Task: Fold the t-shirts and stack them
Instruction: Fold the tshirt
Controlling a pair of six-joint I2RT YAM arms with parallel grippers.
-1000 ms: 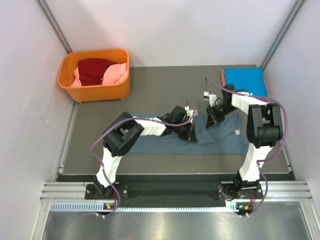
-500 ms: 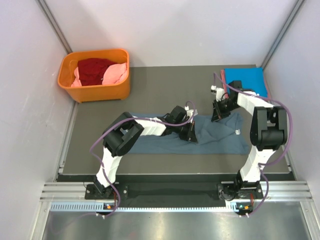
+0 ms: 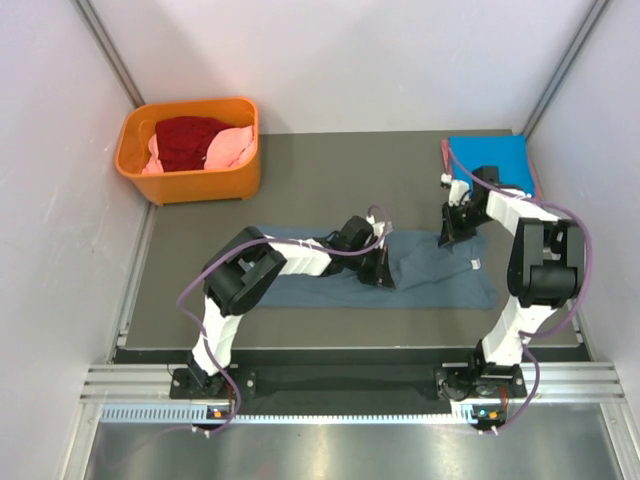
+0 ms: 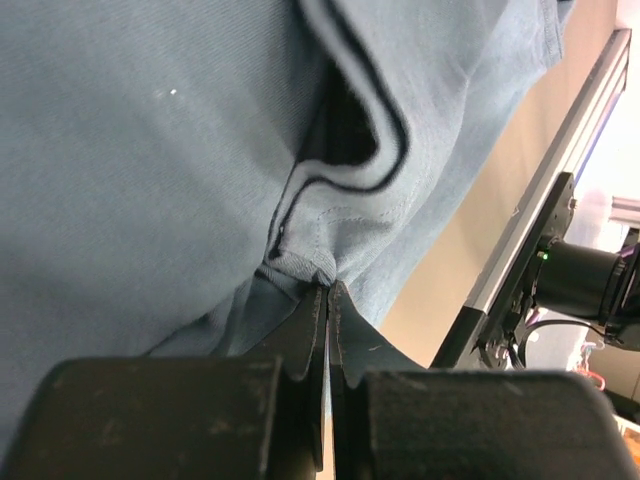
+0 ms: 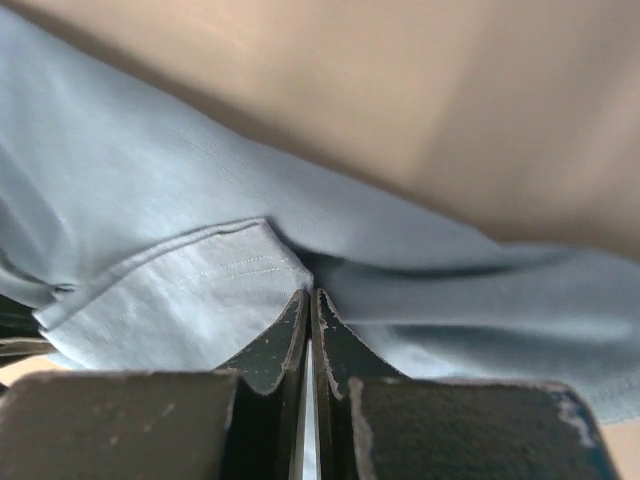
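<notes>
**Item 1: arms (2).**
- L arm: we log it bent low over the desk (image 3: 330, 185), forearm lying toward 3 o'clock. L hand (image 3: 385, 270) sits at ctr, tips pressed together w/ a fold of the grey-blue tee (image 3: 430, 278) pinched between.
- R arm: rises from its base at 5 o'clock, forearm angled toward 10. R hand (image 3: 447, 233) has its tips closed on a hem at the tee's 12 o'clock edge.

**Item 2: grey-blue tee (1).** Lies on the desk, near ctr, long axis 9–3 o'clock, white tag (image 3: 474, 264) nr the 3 end.

**Item 3: other tees.**
- Bright blue tee (image 3: 490, 162) (1), folded, at the 1 o'clock corner.
- Salmon-red tee (image 3: 444, 153) (1), edge showing under the bright blue one.
- Dark red tee (image 3: 188, 140) (1) and pink tee (image 3: 236, 148), both in the orange basket (image 3: 195, 185) (1) at 10 o'clock. We can't tell the pink count.
</notes>
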